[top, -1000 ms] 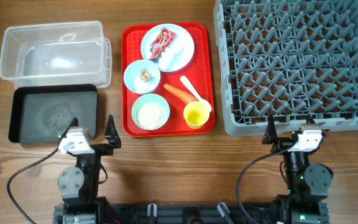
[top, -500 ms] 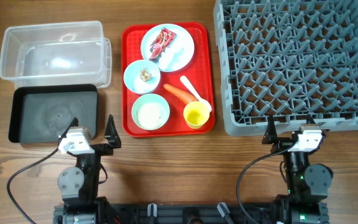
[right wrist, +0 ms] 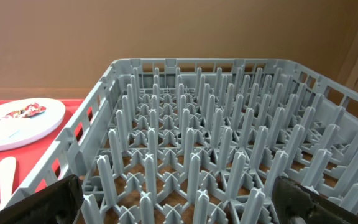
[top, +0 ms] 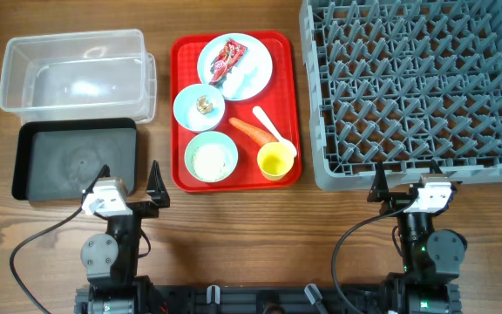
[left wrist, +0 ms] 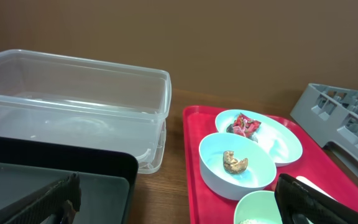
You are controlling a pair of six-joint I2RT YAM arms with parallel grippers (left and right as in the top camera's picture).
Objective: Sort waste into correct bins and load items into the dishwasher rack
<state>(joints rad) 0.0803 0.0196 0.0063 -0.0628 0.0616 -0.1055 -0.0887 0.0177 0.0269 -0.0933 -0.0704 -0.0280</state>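
Nothing looks started yet. The left gripper [top: 130, 174] and right gripper [top: 405, 179] sit low in frame, both spread wide and empty. The snack wrapper [top: 227, 58] lies on the plate [top: 253, 74], upper centre, on the red tray [top: 178, 131]. Next, I'd guess, the left arm must reach for it.

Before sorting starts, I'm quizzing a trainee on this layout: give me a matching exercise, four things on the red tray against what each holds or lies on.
Column 1
1. light blue plate
2. small light blue bowl
3. pale green bowl
4. carrot

Column 2
A. white grains
B. bare red tray
C. red wrapper
D. brown scrap

Pairs: 1-C, 2-D, 3-A, 4-B
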